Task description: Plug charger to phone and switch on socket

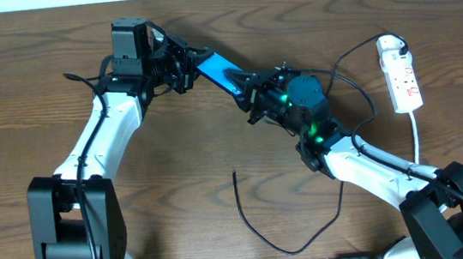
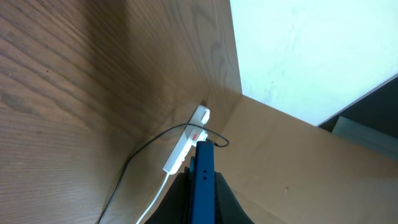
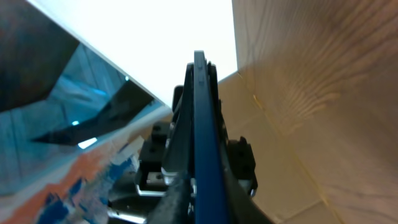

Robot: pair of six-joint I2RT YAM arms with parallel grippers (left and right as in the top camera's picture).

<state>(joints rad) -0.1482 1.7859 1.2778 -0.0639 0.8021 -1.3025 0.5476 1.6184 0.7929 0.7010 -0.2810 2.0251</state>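
Note:
The phone [image 1: 214, 65], its blue screen up, hangs above the table between both grippers. My left gripper [image 1: 189, 69] is shut on its far-left end and my right gripper [image 1: 249, 89] is opening around its near-right end. Both wrist views show the phone edge-on, in the left wrist view [image 2: 204, 163] and the right wrist view [image 3: 200, 106]. The black charger cable [image 1: 291, 249] loops over the near table, its free plug tip [image 1: 234, 174] lying loose and well away from the phone. The white socket [image 1: 401, 73] lies at the far right and also shows in the left wrist view [image 2: 185, 142].
The socket's white cord [image 1: 417, 140] runs toward the near edge on the right. The charger cable passes under my right arm [image 1: 364, 163] and rises in an arc to the socket's far end. The table is brown wood.

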